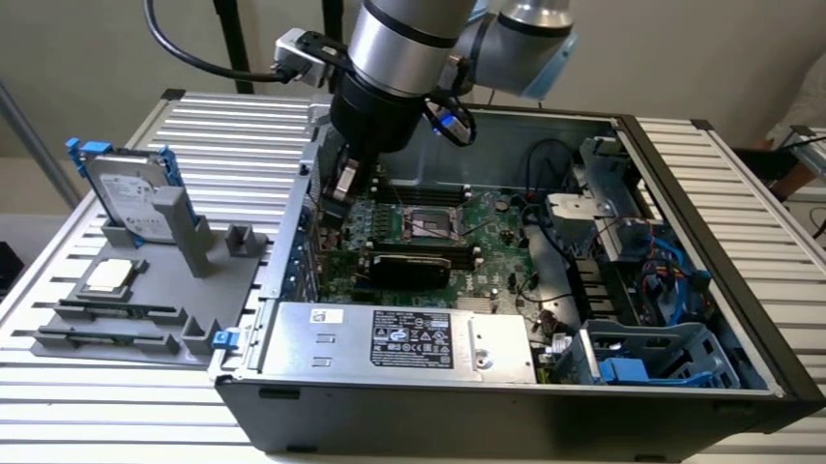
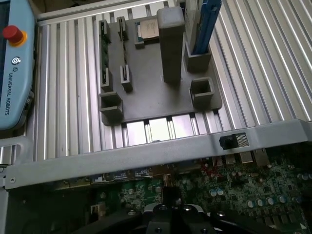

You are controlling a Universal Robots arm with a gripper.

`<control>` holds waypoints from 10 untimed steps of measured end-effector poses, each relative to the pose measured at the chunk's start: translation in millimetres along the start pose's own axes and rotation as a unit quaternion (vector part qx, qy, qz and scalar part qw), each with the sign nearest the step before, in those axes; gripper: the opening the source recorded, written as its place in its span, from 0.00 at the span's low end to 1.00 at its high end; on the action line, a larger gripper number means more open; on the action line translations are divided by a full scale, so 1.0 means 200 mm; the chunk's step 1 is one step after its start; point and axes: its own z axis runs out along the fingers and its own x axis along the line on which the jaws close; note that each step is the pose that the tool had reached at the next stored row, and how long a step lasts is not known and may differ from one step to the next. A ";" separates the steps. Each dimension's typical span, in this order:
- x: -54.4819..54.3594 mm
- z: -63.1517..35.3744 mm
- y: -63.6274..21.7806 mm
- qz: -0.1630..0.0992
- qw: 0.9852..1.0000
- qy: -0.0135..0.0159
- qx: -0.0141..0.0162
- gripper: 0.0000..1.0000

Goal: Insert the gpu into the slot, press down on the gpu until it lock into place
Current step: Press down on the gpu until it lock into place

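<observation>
The computer case stood nearest, its side open, resting on a ribbed aluminium table. Along its near edge sat the silver power supply with a printed label on top. Behind that lay the green circuit board, with the processor socket near its middle.

The card, a flat black rectangle, lay on the board between the power supply and the socket, flat and parallel to the power supply's long edge. The slot could not be made out; whether the card was fully seated could not be told.

The arm reached down into the case at the far corner on the exterior view's left. The gripper hung above the board's edge there, apart from the card, with its fingers clenched together and nothing between them.

On the table beyond the case wall, at the exterior view's left, stood a grey holder tray. It carried a hard drive upright in blue rails and a loose processor chip lying flat. In the wrist view, a teach pendant with a red stop button lay at the table's edge.
</observation>
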 end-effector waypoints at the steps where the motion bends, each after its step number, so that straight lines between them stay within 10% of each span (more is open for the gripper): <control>1: 0.00 -0.004 -0.008 0.000 1.000 0.000 0.000 0.11; 10: -0.01 -0.032 -0.070 -0.007 1.000 -0.002 0.013 0.11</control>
